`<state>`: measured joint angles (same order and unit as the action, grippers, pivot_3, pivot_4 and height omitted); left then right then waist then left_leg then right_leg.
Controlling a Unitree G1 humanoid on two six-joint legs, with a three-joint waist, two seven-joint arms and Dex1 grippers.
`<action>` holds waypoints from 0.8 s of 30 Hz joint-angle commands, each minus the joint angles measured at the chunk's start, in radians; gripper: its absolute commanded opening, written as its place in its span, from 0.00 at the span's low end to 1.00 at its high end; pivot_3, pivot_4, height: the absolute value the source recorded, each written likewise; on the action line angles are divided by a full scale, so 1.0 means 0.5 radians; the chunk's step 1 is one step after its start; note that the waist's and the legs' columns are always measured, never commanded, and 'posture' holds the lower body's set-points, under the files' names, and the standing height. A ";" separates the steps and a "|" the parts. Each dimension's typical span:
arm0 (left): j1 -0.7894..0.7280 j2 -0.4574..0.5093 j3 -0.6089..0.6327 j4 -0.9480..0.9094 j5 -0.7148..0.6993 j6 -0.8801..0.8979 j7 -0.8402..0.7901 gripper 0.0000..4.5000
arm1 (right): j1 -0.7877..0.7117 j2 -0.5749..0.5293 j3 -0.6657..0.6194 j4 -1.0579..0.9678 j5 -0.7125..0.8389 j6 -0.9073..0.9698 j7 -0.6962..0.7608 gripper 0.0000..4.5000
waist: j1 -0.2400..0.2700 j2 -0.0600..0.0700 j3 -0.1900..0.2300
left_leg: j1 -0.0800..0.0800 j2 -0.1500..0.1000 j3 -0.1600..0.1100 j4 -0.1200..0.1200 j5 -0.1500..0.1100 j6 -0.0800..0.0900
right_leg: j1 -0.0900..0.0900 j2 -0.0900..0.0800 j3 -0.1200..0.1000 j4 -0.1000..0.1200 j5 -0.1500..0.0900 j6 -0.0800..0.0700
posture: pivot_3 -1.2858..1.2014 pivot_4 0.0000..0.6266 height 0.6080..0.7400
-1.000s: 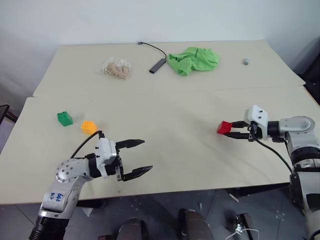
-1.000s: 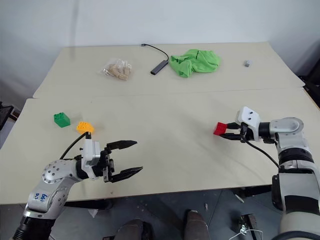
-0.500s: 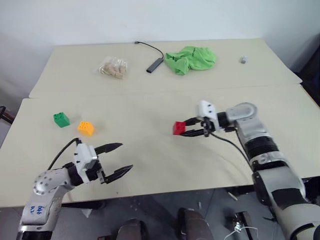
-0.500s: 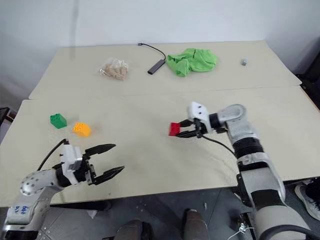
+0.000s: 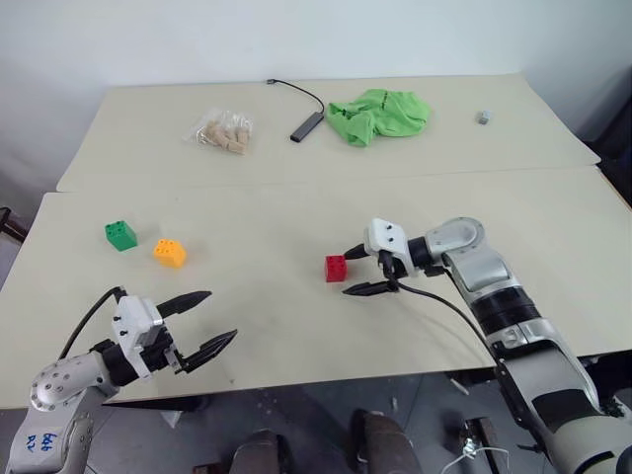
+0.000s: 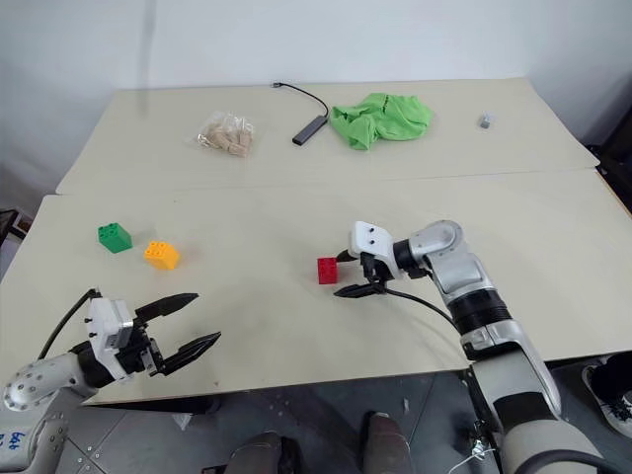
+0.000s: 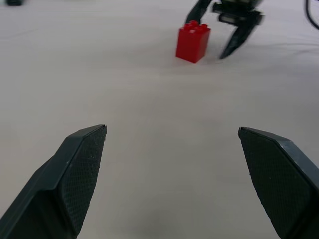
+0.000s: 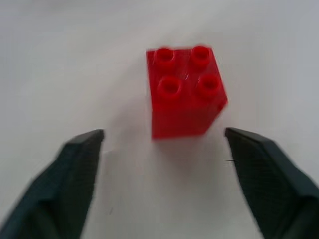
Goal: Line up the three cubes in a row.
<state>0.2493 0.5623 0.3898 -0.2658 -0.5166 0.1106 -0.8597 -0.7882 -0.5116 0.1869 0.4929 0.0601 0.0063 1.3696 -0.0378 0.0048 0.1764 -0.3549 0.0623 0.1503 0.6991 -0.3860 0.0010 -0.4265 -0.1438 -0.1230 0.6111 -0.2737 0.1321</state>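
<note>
The red cube (image 5: 336, 268) stands studs-up on the table's middle, free of any grip. My right gripper (image 5: 355, 270) is open just to its right, fingers spread wide; in the right wrist view the red cube (image 8: 185, 91) sits just beyond my fingertips (image 8: 82, 149). The green cube (image 5: 120, 235) and the yellow-orange cube (image 5: 170, 253) lie close together at the left. My left gripper (image 5: 204, 321) hangs open near the table's front left edge, empty, and its wrist view looks across at the red cube (image 7: 193, 41).
A clear bag of tan pieces (image 5: 221, 132), a grey cable with adapter (image 5: 305, 124), a green cloth (image 5: 380, 116) and a tiny grey block (image 5: 483, 118) lie on the far table (image 5: 296, 188). A seam separates the two tabletops.
My right gripper carried the red cube leftward to the table's middle, set it down and opened. My left gripper drew back toward the front left, staying open.
</note>
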 commanded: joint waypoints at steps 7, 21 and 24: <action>0.223 -0.351 0.649 0.247 -0.119 -0.227 0.461 1.00 | 0.507 -0.091 -0.622 -0.162 0.852 -0.309 0.414 0.99 | 0.012 -0.004 -0.001 | 0.003 0.000 0.002 0.001 0.000 0.000 | 0.003 0.001 0.001 -0.001 0.000 0.000 | 0.52 0.24 1.00; -0.278 -0.447 0.577 0.197 0.008 -0.025 1.258 1.00 | 0.762 0.174 -0.623 -0.493 1.058 -0.396 0.271 0.99 | 0.055 -0.013 -0.006 | 0.005 0.001 0.001 0.006 0.000 0.000 | 0.004 0.000 0.004 0.005 0.002 -0.005 | 0.52 0.24 1.00; -0.593 -0.433 0.426 0.232 0.139 0.100 1.471 1.00 | 0.751 0.184 -0.608 -0.514 1.056 -0.380 0.261 0.99 | 0.077 -0.016 -0.008 | 0.005 0.001 0.000 0.011 0.001 -0.001 | 0.004 0.000 0.003 0.011 0.003 -0.006 | 0.52 0.24 1.00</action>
<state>-0.0365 0.3308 0.6193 -0.1382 -0.4755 0.1465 -0.1690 -0.4089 -0.4139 -0.1042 0.2717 0.5772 -0.1755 1.5020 0.0005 -0.0033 0.1726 -0.3526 0.0627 0.1504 0.7048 -0.3855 0.0006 -0.4245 -0.1436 -0.1213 0.6167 -0.2721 0.1291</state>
